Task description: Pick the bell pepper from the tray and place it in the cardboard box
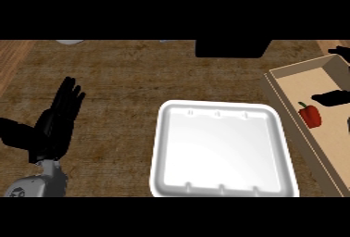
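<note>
My left hand (58, 118) rests released on the tabletop (130, 74), well apart from the tray (222, 150). The bell pepper (310, 114) lies inside the cardboard box (287, 99), near its left wall.

black left hand (56, 122) on a grey forearm (42, 184) — round marking near its end.

A red bell pepper (310, 115) lies inside the cardboard box (287, 95) at the counter's right edge. The white tray (222, 150) sits mid-counter. The left hand (58, 120) rests open near the left edge. A dark shape at the box's far side may be the right hand.
</note>
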